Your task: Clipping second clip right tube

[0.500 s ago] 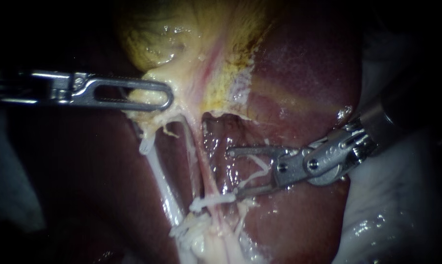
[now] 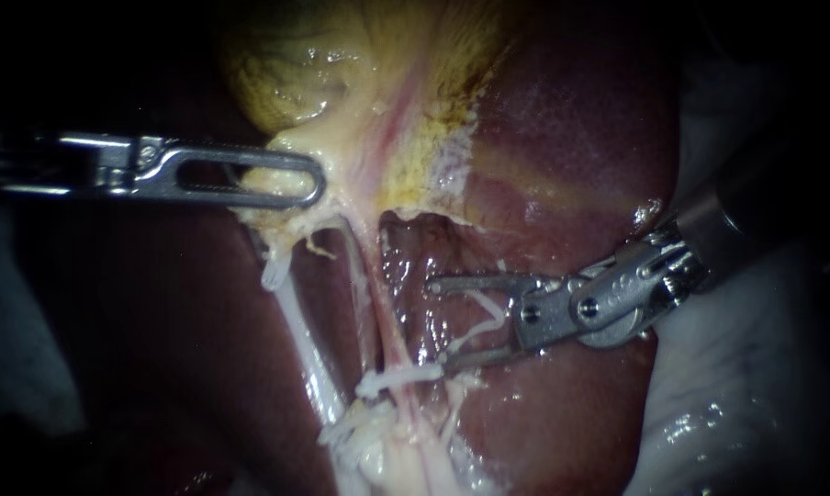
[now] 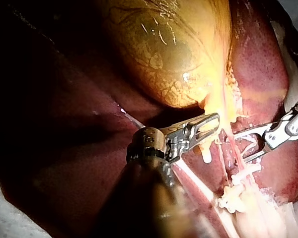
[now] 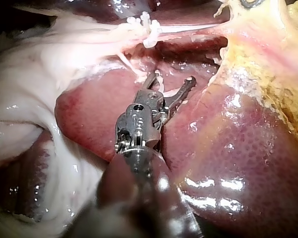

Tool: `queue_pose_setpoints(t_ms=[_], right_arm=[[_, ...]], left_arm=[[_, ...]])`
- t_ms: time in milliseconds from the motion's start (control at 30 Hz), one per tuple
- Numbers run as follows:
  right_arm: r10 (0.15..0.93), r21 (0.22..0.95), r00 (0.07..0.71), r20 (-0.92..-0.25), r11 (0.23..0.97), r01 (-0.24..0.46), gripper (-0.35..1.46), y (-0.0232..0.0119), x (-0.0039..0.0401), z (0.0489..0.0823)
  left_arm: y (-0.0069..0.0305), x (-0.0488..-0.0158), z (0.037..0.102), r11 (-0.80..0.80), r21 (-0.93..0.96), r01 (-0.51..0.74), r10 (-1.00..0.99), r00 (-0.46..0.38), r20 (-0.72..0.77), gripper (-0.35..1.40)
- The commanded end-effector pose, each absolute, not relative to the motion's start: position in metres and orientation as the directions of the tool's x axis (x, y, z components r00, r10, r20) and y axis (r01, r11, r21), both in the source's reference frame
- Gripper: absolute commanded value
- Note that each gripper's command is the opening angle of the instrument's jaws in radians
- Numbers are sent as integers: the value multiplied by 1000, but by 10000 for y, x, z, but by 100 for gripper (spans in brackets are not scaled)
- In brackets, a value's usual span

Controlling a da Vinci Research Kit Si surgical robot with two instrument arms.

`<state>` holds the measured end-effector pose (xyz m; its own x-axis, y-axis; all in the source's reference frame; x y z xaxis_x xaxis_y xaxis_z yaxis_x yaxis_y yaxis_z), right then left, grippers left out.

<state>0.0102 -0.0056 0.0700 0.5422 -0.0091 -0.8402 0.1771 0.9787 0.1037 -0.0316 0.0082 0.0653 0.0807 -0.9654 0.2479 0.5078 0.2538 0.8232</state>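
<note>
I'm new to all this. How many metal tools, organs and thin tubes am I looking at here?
Instruments: 2, left instrument and right instrument.
Organs: 2, liver and gallbladder.
Tubes: 2, left tube and right tube.
Total: 6.

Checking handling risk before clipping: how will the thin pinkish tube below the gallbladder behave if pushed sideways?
The thin pinkish tube looks soft: it probably runs straight only because it is stretched from the yellow gallbladder, so a push should bow it. Its wet sheen suggests it is slippery. So slender, it likely tears easily.
</note>
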Motion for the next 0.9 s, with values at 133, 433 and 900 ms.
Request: queue_pose_setpoints(t_ms=[133,433,900], right_arm=[[35,140,547,-837,979,150,50,-56,102,700],[187,268,540,-821,960,76,49,-54,104,700],[448,508,503,-739,861,-22,48,-50,105,698]], left_arm=[[82,-316,653,254,823,508,-965,81,248,-35],[82,-316,653,254,823,508,-965,81,248,-35],[81,-316,653,254,823,508,-965,81,248,-35]])
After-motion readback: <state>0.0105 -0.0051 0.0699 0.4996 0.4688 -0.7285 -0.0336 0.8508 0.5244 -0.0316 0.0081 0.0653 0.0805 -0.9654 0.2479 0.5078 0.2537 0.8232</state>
